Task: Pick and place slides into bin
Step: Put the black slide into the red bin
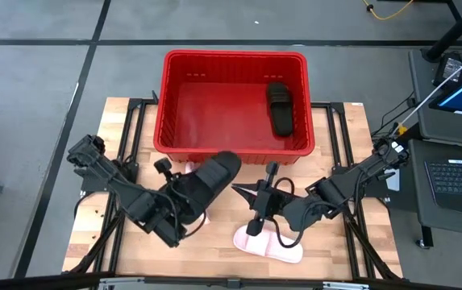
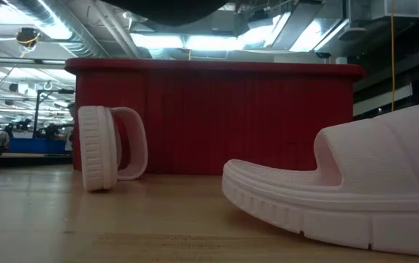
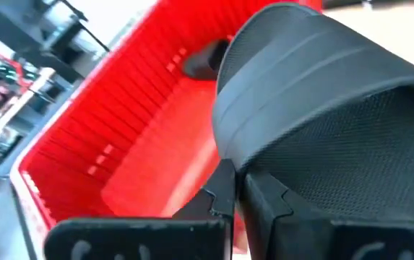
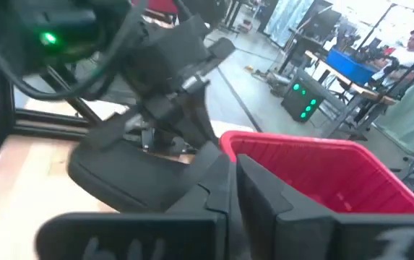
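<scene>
The black slide (image 1: pixel 206 181) in play is held up off the worktop (image 1: pixel 101 169), clamped in the left claw (image 1: pixel 184 201), with its toe end reaching the near rim of the bin (image 1: pixel 235 56). In the left wrist view the same slide (image 3: pixel 322 108) fills most of the picture, its wide strap just past the claw's fingers (image 3: pixel 221 195), which are pinched narrowly on it, and the red inside of the bin (image 3: pixel 120 137) lies beyond.

A second black slide (image 1: pixel 280 109) already lies inside the bin, sole down, toward its right side and near the far wall.

Two pink slides are on the worktop in front of the bin. One pink slide (image 1: pixel 267 244) lies flat toward the front edge, right of centre, and looms large in the low view (image 2: pixel 341 197). The other pink slide (image 2: pixel 107 148) stands on its side close to the bin's near wall (image 2: pixel 216 117); from above only a sliver of it (image 1: pixel 190 167) shows beside the held black slide.

The right claw (image 1: pixel 254 227) hovers high above the worktop, its fingers drawn close together with nothing between them. In the right wrist view those fingers (image 4: pixel 214 180) point toward the left arm and its black slide (image 4: pixel 134 170), with the bin (image 4: pixel 315 173) alongside. People (image 4: pixel 409 50) sit at desks far across the room.
</scene>
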{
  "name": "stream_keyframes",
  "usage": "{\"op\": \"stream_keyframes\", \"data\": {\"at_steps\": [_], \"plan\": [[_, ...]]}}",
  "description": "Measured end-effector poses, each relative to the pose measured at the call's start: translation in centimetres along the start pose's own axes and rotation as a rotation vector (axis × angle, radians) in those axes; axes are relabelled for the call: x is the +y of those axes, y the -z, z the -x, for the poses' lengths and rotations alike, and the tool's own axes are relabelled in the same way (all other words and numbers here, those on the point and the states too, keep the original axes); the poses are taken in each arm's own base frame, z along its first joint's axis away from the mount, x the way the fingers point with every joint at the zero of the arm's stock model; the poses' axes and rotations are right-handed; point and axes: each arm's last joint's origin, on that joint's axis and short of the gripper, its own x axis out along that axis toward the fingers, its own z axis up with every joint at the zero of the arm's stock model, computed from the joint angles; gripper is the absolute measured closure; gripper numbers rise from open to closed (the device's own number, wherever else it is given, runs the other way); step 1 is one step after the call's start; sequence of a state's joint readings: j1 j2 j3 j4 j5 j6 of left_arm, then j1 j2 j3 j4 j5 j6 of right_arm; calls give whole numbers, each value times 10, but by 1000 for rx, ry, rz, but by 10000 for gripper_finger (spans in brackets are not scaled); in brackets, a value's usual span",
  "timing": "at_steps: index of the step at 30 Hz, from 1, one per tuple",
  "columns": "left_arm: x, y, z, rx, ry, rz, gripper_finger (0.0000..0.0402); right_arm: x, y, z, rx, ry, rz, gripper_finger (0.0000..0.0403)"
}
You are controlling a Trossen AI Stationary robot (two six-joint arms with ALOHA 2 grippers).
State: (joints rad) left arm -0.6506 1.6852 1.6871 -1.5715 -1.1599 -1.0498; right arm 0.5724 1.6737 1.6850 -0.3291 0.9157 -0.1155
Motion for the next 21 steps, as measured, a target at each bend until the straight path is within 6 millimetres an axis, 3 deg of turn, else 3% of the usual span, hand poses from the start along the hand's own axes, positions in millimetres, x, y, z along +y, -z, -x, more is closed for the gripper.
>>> {"op": "stream_keyframes", "data": {"at_steps": [12, 21], "plan": [[24, -16, -37, -12, -168, -43, 398, -18, -10, -15, -54, 64, -83, 281], [30, -20, -51, -13, -228, -41, 398, -48, -6, -45, -43, 104, -88, 267]]}}
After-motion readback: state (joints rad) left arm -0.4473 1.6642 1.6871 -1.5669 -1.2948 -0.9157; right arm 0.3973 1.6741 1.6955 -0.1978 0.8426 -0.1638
